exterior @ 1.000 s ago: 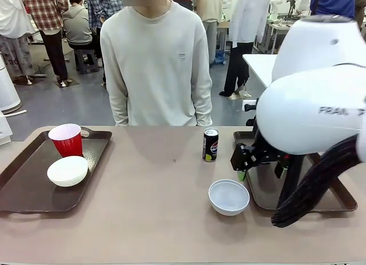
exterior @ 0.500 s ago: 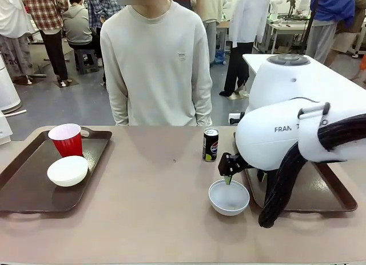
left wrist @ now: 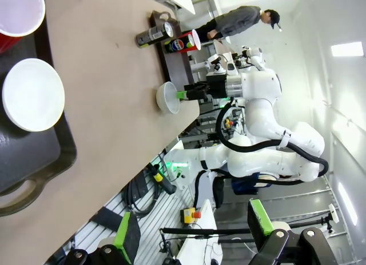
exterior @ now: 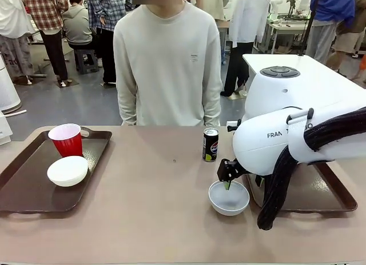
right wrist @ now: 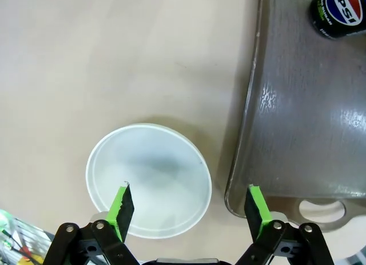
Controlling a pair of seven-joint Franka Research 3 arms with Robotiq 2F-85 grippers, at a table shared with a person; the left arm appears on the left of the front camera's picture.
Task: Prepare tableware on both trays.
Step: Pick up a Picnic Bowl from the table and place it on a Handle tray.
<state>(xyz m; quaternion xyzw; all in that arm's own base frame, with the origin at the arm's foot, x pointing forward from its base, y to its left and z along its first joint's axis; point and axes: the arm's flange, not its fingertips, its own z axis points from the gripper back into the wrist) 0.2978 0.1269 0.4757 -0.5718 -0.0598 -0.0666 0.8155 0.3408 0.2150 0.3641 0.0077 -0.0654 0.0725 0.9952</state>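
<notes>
Right tray: one can standing on it
Bowl: on the surface, just beside that tray's rim
Right gripper: fingers spread wide, empty, above the bowl, one over its inside, the other seemingly over the tray's rim
Left gripper: fingers apart, empty, well away from the tray

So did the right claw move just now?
Yes. The right gripper moved left and down in the front view, from the right tray's near edge to just above the bowl beside it.
</notes>
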